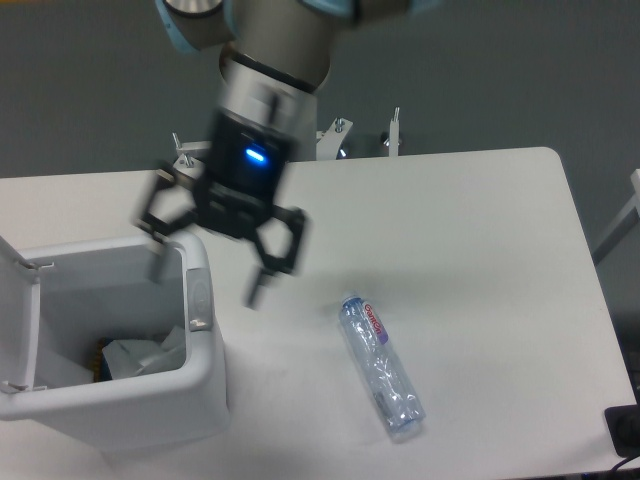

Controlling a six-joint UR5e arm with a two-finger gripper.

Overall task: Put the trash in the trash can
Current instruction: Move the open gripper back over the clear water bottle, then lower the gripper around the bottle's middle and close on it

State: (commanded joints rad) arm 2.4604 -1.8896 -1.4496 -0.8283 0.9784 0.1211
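The white trash can [200, 370] stands at the table's left front with its lid flipped open to the left. Inside it lies crumpled whitish trash [140, 355] beside something dark and orange. A clear crushed bottle [381, 365] with a red-and-white label lies on the table to the right of the can. My gripper [208, 280] hangs open and motion-blurred above the can's right wall, empty, one finger over the can's inside and the other over the table.
The white table [470, 230] runs to a rounded corner at the right rear. Metal brackets [392, 130] stand at its back edge behind the arm. A dark object [625, 432] sits at the lower right corner.
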